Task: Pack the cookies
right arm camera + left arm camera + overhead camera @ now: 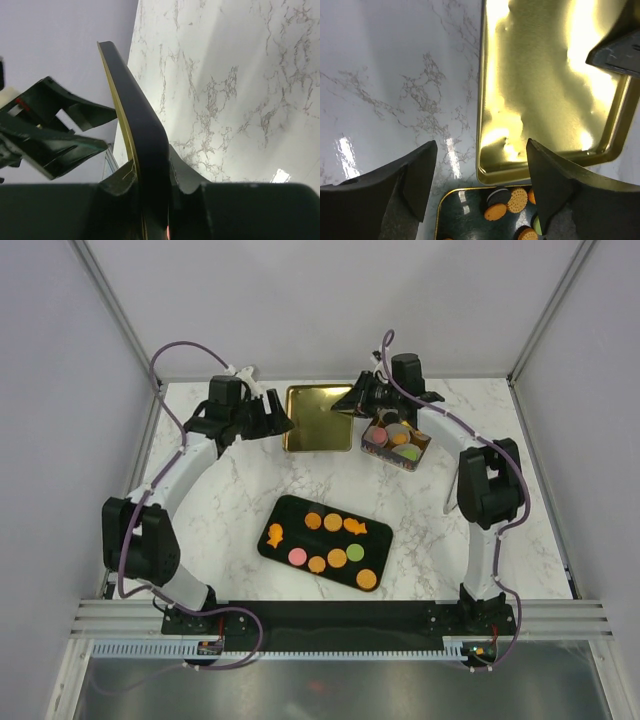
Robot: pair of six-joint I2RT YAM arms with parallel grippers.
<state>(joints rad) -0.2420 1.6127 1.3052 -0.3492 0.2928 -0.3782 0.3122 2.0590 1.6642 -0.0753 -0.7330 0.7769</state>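
Several cookies [333, 522], orange, pink and green, lie flat on a black tray [380, 550] in the middle of the table. More cookies, one of them dark, are piled in a small tin [395, 440] at the back right. The black tray also shows at the bottom of the left wrist view [465, 215]. A gold-lined lid [315, 420] sits left of the tin. My right gripper [357, 400] is shut on the lid's edge [145, 115]. My left gripper [275, 423] is open and empty at the lid's left side [545, 85].
The marble table [230, 480] is bounded by grey walls at the left, back and right. My right gripper's finger [615, 50] reaches over the lid's far corner in the left wrist view. Both arm bases stand at the near edge.
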